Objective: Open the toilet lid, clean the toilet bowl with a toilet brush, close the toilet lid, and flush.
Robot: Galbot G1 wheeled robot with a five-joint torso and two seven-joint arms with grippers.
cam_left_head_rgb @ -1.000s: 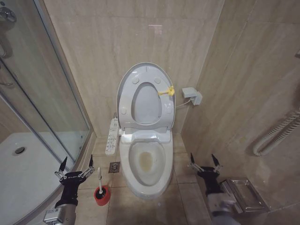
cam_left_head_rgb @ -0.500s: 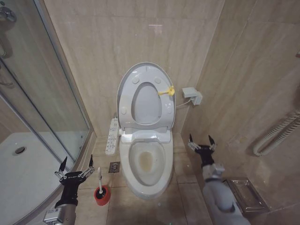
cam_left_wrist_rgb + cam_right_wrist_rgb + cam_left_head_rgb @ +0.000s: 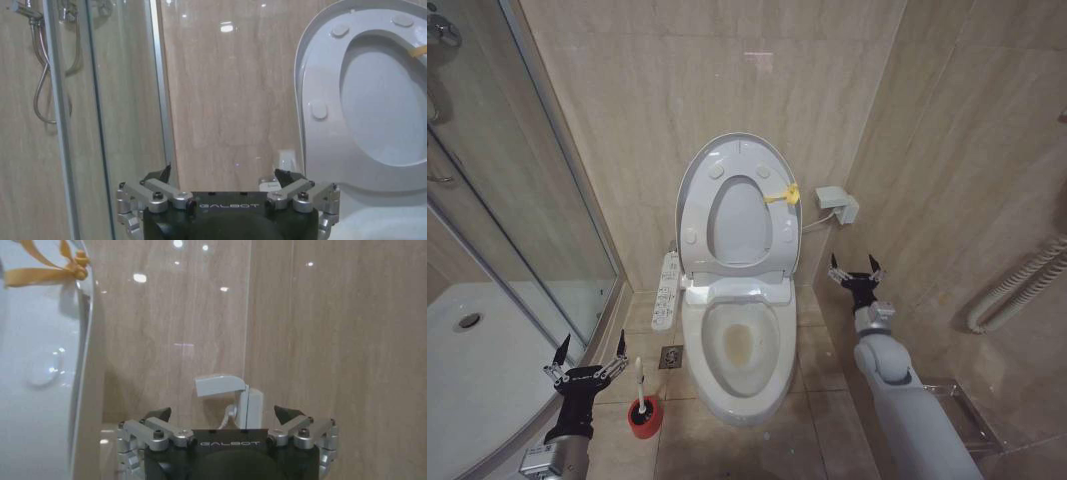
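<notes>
Reaching forward and upward since a second ago, the right hand [image 3: 857, 270] now hangs with fingers spread wide beside the toilet, level with the hinge and short of the grey wall box [image 3: 838, 204]. Nothing else has shifted: the left hand [image 3: 588, 352], also wide and empty, waits low by the shower glass [image 3: 517, 200].

Both the toilet lid [image 3: 732, 160] and the seat stand upright against the wall, its yellow loop [image 3: 783, 195] above and to the left of the right hand, apart from it. The toilet bowl [image 3: 739, 350] lies uncovered, so opening looks done and closing the lid seems due. That calls for the right hand at the raised lid, while the toilet brush [image 3: 640, 395] stands in its red holder on the floor just beside the left hand, handle upright.
</notes>
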